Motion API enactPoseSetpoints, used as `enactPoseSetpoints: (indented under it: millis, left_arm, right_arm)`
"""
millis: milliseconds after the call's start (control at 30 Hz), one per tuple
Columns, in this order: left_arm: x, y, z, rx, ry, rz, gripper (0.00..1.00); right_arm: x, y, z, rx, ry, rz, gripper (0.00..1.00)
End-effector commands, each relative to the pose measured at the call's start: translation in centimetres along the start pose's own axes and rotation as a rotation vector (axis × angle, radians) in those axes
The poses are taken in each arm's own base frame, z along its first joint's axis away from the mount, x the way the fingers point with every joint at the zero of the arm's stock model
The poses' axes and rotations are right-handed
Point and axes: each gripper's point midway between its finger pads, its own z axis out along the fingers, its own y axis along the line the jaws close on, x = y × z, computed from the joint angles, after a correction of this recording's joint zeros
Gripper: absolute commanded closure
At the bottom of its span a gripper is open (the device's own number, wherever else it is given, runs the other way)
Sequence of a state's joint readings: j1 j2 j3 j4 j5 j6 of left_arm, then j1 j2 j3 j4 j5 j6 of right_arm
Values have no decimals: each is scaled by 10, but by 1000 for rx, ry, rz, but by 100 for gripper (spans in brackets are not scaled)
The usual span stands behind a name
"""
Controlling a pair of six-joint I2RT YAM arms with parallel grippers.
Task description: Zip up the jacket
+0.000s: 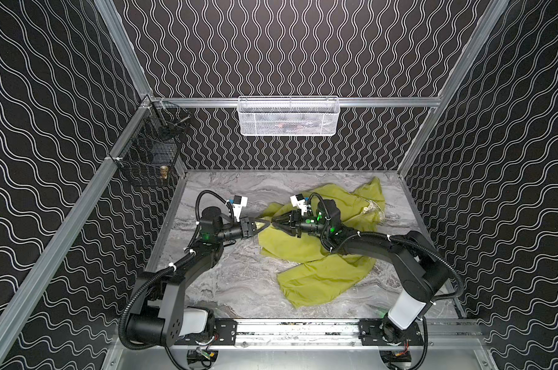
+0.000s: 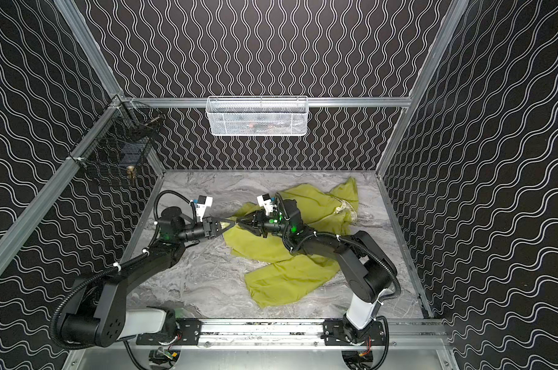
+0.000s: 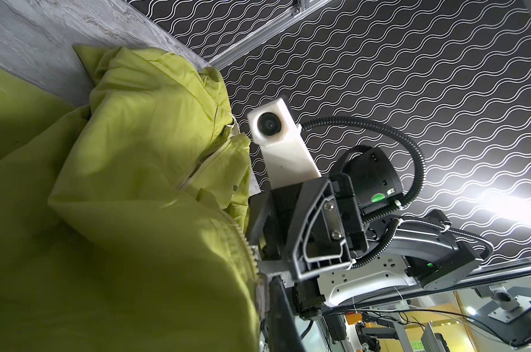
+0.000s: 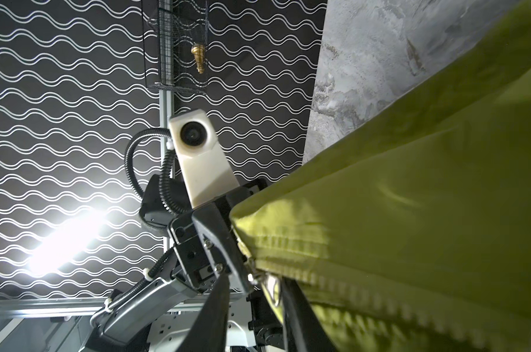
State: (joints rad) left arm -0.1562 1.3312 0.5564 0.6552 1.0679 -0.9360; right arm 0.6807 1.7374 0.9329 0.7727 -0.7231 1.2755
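The yellow-green jacket (image 1: 319, 278) (image 2: 287, 278) lies crumpled over the right half of the marble table, its cream lining showing at the back right. My left gripper (image 1: 262, 225) (image 2: 229, 225) is shut on the jacket's left tip, at the end of the zipper. In the left wrist view the fabric (image 3: 136, 152) covers one finger, and zipper teeth (image 3: 252, 253) run to the grip. My right gripper (image 1: 276, 223) (image 4: 255, 304) faces it tip to tip. Its fingers (image 4: 215, 304) stand apart with the metal zipper pull (image 4: 273, 292) hanging between them.
A white mesh basket (image 1: 287, 117) hangs on the back wall. A black wire basket (image 1: 149, 157) with a brass piece (image 1: 164, 173) hangs on the left wall. Bare marble table (image 1: 232, 278) lies front left. Patterned walls enclose three sides.
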Motion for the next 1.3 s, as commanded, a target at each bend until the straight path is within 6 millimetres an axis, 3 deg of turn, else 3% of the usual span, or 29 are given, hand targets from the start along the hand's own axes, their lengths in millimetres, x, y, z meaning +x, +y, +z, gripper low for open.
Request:
enactPoseSetpoints:
  millis: [0, 367, 667, 800, 967, 1100, 1167, 1267]
  left_arm:
    - [-3, -4, 0, 14, -7, 25, 100]
    - [-3, -6, 0, 17, -6, 26, 100]
    - [-3, -6, 0, 11, -5, 30, 100]
    - [-3, -5, -1, -5, -8, 25, 72]
    - [-1, -3, -5, -47, -10, 17, 60]
    - [0, 0, -6, -78, -10, 5, 61]
    - [1, 3, -6, -87, -6, -2, 65]
    - [2, 7, -5, -93, -6, -12, 73]
  right_arm:
    - [2, 13, -2, -42, 0, -29, 71]
    - [0, 5, 2, -15, 4, -23, 82]
    - [-4, -6, 6, 40, 5, -14, 100]
    - [-4, -10, 6, 67, 3, -18, 100]
    - [-4, -18, 3, 115, -3, -30, 100]
    - [-3, -22, 0, 148, -8, -40, 100]
    - [-8, -10, 3, 131, -13, -60, 100]
    - [-9, -10, 4, 130, -13, -60, 100]
